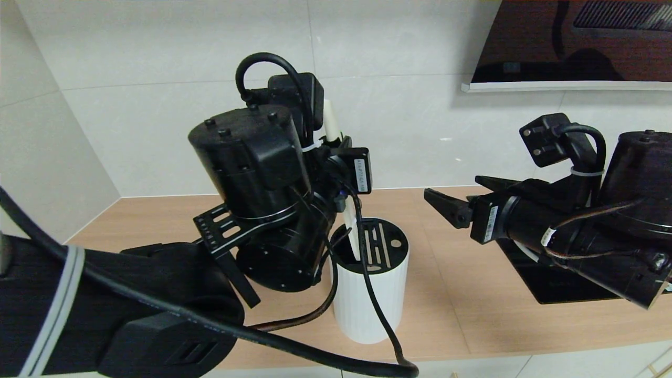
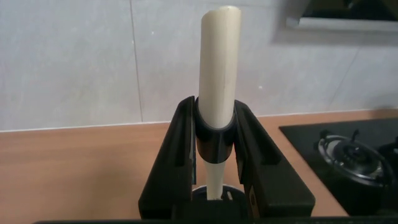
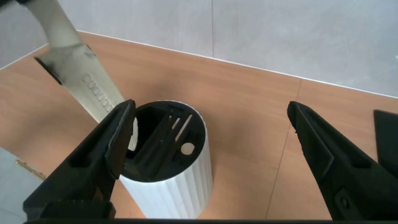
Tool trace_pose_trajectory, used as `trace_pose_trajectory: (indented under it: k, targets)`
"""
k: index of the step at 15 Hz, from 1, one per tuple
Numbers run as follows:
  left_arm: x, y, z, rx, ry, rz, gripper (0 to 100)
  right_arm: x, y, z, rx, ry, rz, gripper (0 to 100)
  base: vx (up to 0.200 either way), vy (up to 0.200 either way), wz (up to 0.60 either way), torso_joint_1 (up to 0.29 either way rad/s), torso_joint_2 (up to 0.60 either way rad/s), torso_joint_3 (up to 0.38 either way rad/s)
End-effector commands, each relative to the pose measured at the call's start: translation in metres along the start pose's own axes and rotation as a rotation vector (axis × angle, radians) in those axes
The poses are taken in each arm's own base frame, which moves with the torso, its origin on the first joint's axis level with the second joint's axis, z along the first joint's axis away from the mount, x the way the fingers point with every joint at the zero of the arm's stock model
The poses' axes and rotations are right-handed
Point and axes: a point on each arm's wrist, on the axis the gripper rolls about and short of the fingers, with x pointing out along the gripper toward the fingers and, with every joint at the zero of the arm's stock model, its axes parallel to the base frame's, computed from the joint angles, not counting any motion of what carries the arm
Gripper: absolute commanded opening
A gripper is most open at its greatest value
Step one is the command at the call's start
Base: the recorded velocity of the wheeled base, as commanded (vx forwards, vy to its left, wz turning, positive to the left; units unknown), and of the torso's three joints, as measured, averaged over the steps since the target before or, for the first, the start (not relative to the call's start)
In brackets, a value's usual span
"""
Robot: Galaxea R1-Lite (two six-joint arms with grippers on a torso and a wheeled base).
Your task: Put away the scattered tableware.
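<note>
The left pincer (image 2: 216, 134) was clenched on a knife (image 2: 219, 56) by its cream handle, with the blade tip inside the white holder (image 1: 370, 294) on the tabletop (image 1: 157, 220). The right pincer (image 3: 210, 111) hung wide apart nearby, grasping nothing. Stowing the knife seemed the step in hand. Next, lower it straight down, then let go.

Nothing legible. Row of small stamped chars along blade of knife (image 3: 93, 84), near handle end; too blurred to make out. White sticker (image 1: 360, 176) w/ tiny print on black box (image 1: 344, 163) at left arm's wrist, unreadable. Second white sticker (image 1: 492, 223) w/ fine print on right arm's wrist; also too small to read.
</note>
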Motion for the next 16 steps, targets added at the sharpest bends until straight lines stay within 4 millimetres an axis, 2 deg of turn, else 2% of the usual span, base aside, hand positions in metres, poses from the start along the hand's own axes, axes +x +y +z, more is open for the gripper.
trace_pose_trajectory:
  k: [1,11,16]
  targets:
    - [0.004,-0.003,-0.013,0.019,0.024,0.001,0,0.001,0.000,-0.001,-0.001,0.004,0.000,100,0.000,0.000,0.00,0.000,0.00,0.000]
    - [0.006,-0.007,-0.057,0.087,0.105,-0.003,0,0.003,0.000,-0.006,-0.002,0.022,-0.001,100,0.000,0.000,0.00,0.000,0.00,0.000]
    - [0.006,-0.016,-0.075,0.096,0.122,-0.012,0,0.003,0.000,-0.007,-0.004,0.025,-0.001,100,0.000,0.000,0.00,0.000,0.00,0.000]
